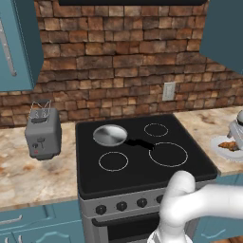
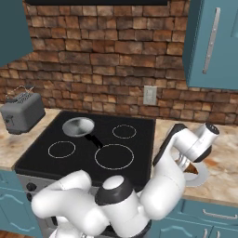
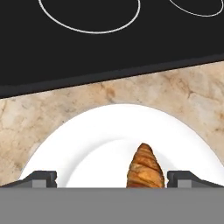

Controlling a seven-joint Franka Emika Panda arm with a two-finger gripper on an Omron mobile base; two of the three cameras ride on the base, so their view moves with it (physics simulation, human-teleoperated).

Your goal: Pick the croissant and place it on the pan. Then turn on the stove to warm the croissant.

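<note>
The croissant (image 3: pixel 145 168) lies on a round white plate (image 3: pixel 87 148) on the counter right of the stove (image 1: pixel 137 168). My gripper (image 3: pixel 113 179) hangs open just above the plate, its dark fingertips (image 3: pixel 40 178) on either side of the croissant and not touching it. From the base it shows over the plate (image 1: pixel 219 147) at the right edge, with the croissant (image 1: pixel 229 145) under it. The silver pan (image 1: pixel 110 135) sits on the stove's back left burner, black handle pointing right. In the right base view the pan (image 2: pixel 78 126) is far left of the gripper (image 2: pixel 187 163).
A grey toaster (image 1: pixel 42 135) stands on the counter left of the stove. Black knobs (image 1: pixel 121 206) line the stove's steel front. Blue cabinets (image 2: pixel 211 42) hang above both sides, and a brick wall with a socket (image 1: pixel 168 91) closes the back.
</note>
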